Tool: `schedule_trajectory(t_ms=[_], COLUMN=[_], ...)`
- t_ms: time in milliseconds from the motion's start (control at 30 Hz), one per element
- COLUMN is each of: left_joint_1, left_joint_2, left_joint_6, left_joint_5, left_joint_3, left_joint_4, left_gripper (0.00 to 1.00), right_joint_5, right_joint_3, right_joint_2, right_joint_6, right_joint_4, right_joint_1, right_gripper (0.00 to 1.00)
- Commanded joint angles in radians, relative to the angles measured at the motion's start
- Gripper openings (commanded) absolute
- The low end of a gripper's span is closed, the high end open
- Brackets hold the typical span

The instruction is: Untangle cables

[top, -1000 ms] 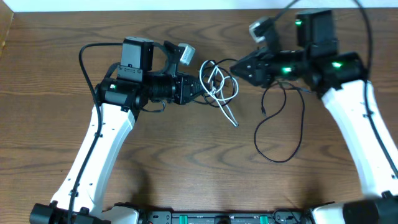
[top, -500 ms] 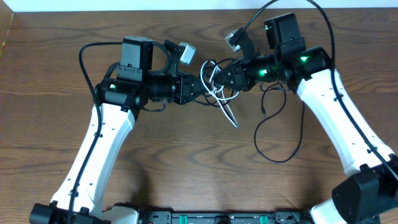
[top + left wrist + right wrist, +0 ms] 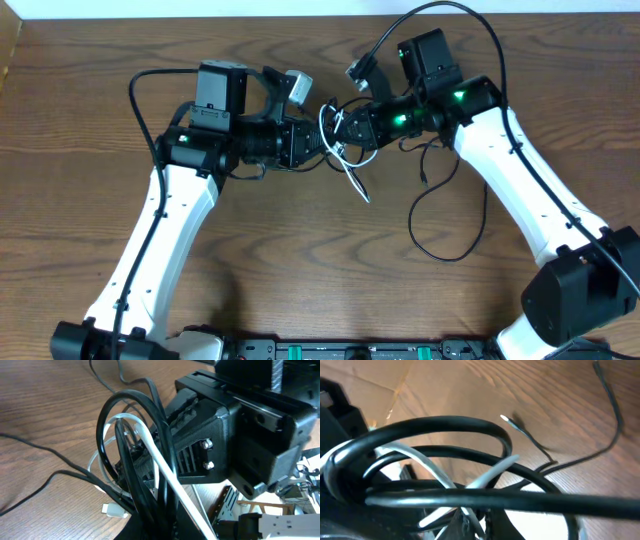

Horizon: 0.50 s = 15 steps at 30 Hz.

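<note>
Left gripper [image 3: 318,143] jaws are closed on the cables [image 3: 343,140]; black and white strands are seen running down into them in the left wrist view. Right gripper [image 3: 350,128] jaws are shut and pressed into the same knot from the opposite side, but whether a strand is pinched cannot be told. The knot is located between both grippers at the far centre of the table [image 3: 300,260], with a white cord [image 3: 358,185] trailing out and one black cord [image 3: 450,215] lying looped beneath the right arm.
</note>
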Motion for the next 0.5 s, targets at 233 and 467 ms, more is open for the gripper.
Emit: schedule_trajectory(t_ms=[233,467], left_joint_1=[0.0,0.0], left_joint_2=[-0.029,-0.029], left_joint_6=[0.026,0.012], left_joint_5=[0.046,0.023], left_joint_3=[0.009,0.009], left_joint_4=[-0.001,-0.001], left_gripper=[0.08,0.08], right_joint_5=[0.832,0.787], right_joint_3=[-0.006,-0.006], right_joint_2=[0.022,0.022], right_joint_6=[0.18,0.16], right_joint_4=[-0.148,-0.147], right_joint_1=[-0.039,-0.054], right_gripper=[0.01,0.01])
